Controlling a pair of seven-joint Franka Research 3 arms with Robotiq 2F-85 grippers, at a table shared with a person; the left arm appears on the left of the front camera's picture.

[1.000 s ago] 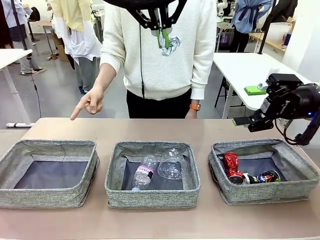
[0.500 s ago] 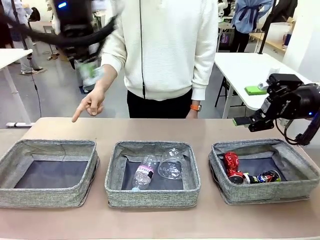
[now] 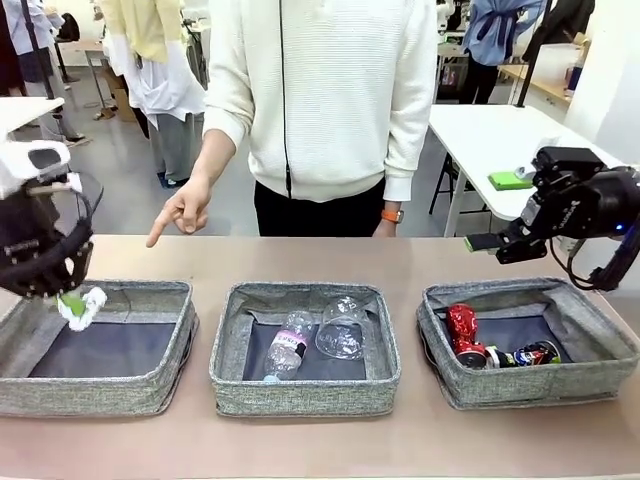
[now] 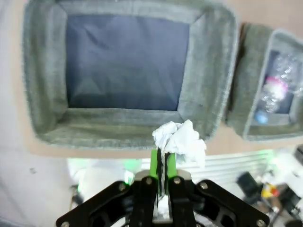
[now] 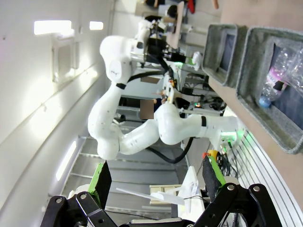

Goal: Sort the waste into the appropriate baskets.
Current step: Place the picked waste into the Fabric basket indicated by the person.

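Brown and flat, the bench [image 3: 400, 262] carries three grey woven baskets in a row, with a person in a cream sweater standing at its far side. The person's hand [image 3: 178, 212] hangs over the far left part of the bench, index finger pointing down and to the left.

From the left edge of the front view, the left pincer [image 3: 68, 298] points downward over the left basket [image 3: 100, 395]. Its green pads are pressed together on the paper ball [image 3: 84, 307], which sticks out below the fingertips, above the basket's rim. In the left wrist view the paper ball [image 4: 181, 141] sits just past the fingertips, over the basket's near wall [image 4: 118, 135], with the dark lining beyond it.

On the right, the right pincer [image 3: 482, 243] is held level above the bench, behind the far-left corner of the right basket [image 3: 530, 385], pointing toward the middle. Its fingers stand spread, with nothing between them.

The middle basket [image 3: 305, 392] holds the clear plastic bottle [image 3: 287, 346] and the clear plastic cup [image 3: 343, 328], lying touching each other. The right basket holds the crushed red can [image 3: 464, 331] and the crushed dark can [image 3: 534, 353].
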